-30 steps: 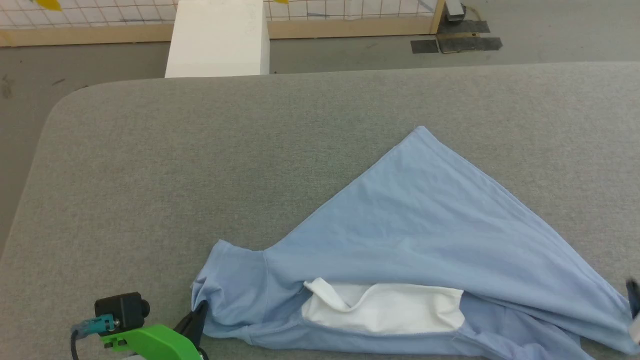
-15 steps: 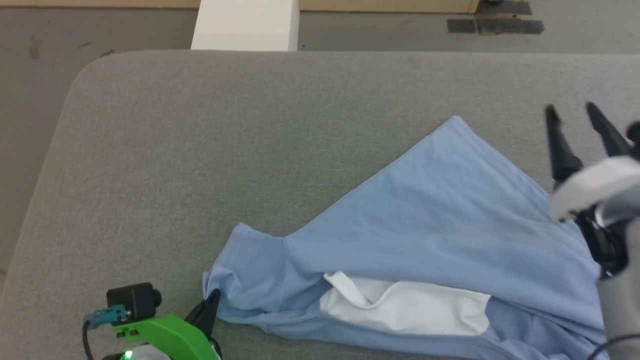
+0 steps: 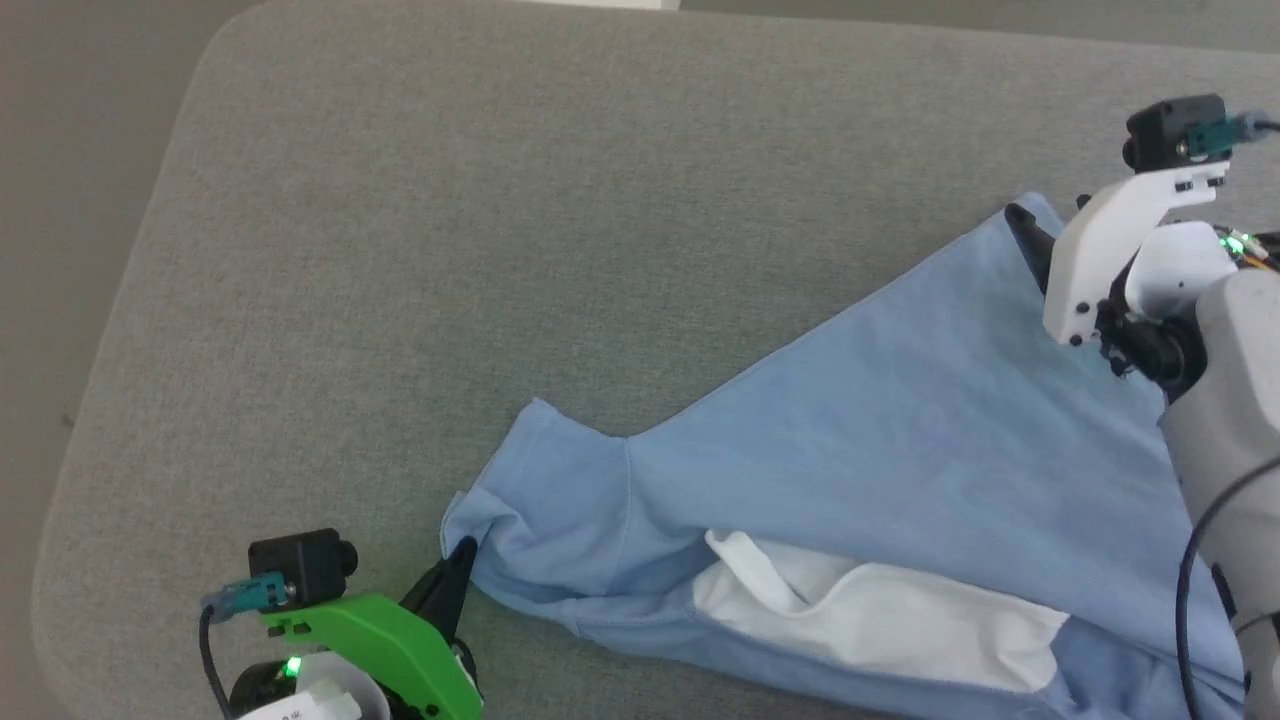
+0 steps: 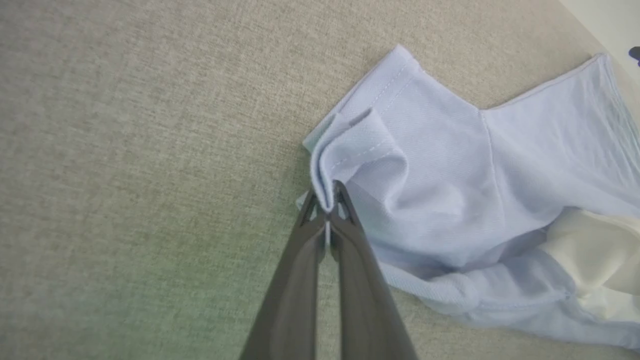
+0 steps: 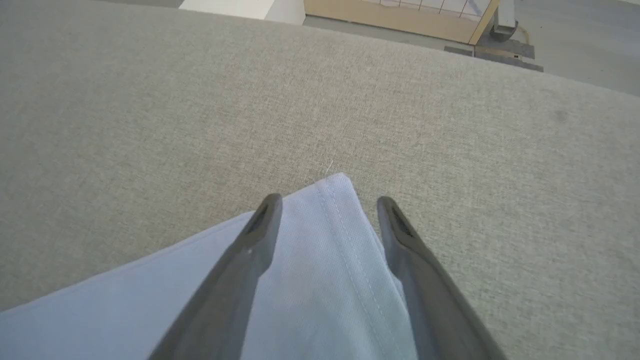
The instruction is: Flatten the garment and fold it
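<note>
Currently listed: one garment (image 3: 850, 440), light blue, lying rumpled and spread aslant on the grey cloth-covered table (image 3: 450, 250), toward its near right part. The white inner panel (image 3: 900, 620) is exposed along the near edge. Left gripper (image 4: 327, 200): clenched on a folded sleeve hem at the garment's left end. Right gripper (image 5: 330, 201): jaws spread wide, fingers straddling the garment's far pointed corner, grasping nothing; whether the tips touch the fabric cannot be told.

This looks like a robot test lab rather than a home: a large grey fabric-covered table (image 3: 500, 200) stands on a bare grey floor (image 3: 60, 150), with a wooden-framed grid panel (image 5: 390, 22), a plain white block (image 5: 240, 6) and dark taped patches (image 5: 500, 54) beyond it.
</note>
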Motion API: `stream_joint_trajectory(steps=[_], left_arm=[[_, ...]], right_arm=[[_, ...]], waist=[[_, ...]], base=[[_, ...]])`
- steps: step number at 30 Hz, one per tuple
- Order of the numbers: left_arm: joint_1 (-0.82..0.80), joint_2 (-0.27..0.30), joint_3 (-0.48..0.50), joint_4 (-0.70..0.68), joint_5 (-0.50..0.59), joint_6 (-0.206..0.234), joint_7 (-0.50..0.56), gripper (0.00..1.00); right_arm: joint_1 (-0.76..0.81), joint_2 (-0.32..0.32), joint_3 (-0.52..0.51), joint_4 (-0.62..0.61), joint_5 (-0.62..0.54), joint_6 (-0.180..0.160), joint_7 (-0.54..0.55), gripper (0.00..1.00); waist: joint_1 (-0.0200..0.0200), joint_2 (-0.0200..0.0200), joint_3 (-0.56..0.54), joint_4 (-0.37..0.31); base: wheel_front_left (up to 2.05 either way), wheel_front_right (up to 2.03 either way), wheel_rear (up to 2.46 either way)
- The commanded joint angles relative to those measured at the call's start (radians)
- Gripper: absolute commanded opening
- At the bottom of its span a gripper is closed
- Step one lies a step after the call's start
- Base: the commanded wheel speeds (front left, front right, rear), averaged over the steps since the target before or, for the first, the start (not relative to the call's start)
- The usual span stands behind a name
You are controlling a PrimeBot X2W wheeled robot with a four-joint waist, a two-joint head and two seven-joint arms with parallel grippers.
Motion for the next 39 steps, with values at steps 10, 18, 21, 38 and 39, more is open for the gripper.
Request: stream_joint_trajectory(steps=[10, 18, 21, 38, 39], left_arm=[[-0.047, -0.02, -0.02, 0.045, -0.012, -0.019, -0.028, 0.0], [-0.028, -0.008, -0.01, 0.049, -0.011, -0.008, -0.033, 0.0], [-0.009, 0.001, -0.004, 0.043, -0.01, -0.003, -0.031, 0.0], [0.013, 0.026, 0.074, -0.045, 0.025, 0.025, -0.164, 0.0], [0.001, 0.026, 0.076, -0.047, 0.023, 0.021, -0.173, 0.0]], right_arm=[[-0.1, -0.015, -0.07, 0.171, -0.086, -0.001, 0.244, 0.13], [0.008, 0.027, -0.101, 0.079, -0.068, -0.001, -0.004, 0.0], [0.094, 0.038, -0.102, 0.016, -0.043, -0.001, -0.171, 0.0], [0.715, 0.164, -0.267, -0.548, 0.005, -0.001, -0.522, 0.0], [0.74, 0.171, -0.271, -0.58, 0.005, -0.001, -0.51, 0.0]], waist=[[0.0, 0.0, 0.055, 0.063], [0.0, 0.0, -0.012, 0.026], [0.0, 0.0, -0.056, -0.003], [0.0, 0.0, -0.19, -0.168], [0.0, 0.0, -0.19, -0.173]], base=[[0.0, 0.0, 0.0], [0.0, 0.0, 0.0], [0.0, 0.0, 0.0], [0.0, 0.0, 0.0], [0.0, 0.0, 0.0]])
